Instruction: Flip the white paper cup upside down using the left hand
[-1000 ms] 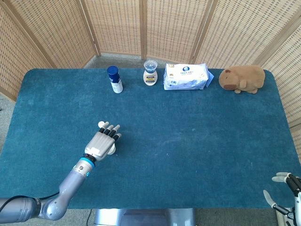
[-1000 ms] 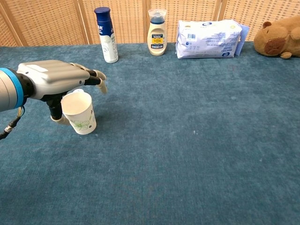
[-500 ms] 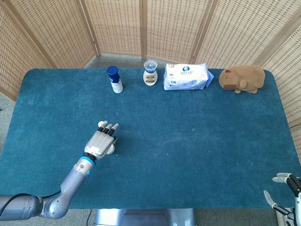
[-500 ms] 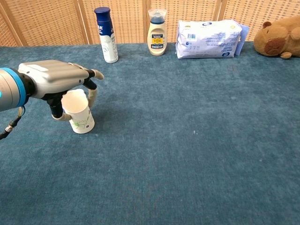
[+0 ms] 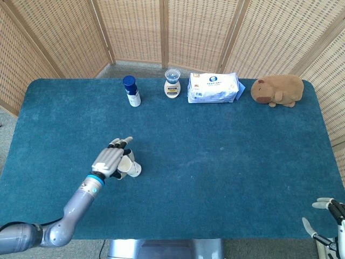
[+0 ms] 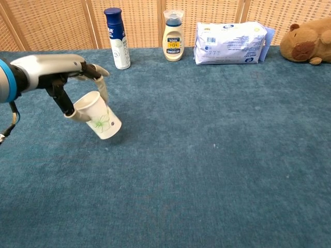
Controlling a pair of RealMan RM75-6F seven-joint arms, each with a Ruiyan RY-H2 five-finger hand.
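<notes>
The white paper cup (image 6: 99, 115) with a faint green print hangs tilted above the blue table, its mouth up-left and its base down-right. My left hand (image 6: 57, 77) grips it near the rim between thumb and fingers. From the head camera the cup (image 5: 131, 168) pokes out to the right of the left hand (image 5: 109, 162), over the table's left-centre. My right hand (image 5: 326, 217) shows only at the bottom right corner, fingers over the table's near right corner, spread and holding nothing.
Along the far edge stand a blue bottle (image 6: 117, 37), a cream bottle (image 6: 173, 36), a wipes pack (image 6: 230, 35) and a brown plush toy (image 6: 309, 41). Wicker screens (image 5: 172, 32) close off the back.
The left hand closed on the cup, lifted it off the cloth and tipped it, base swinging right. The right hand stayed still.
</notes>
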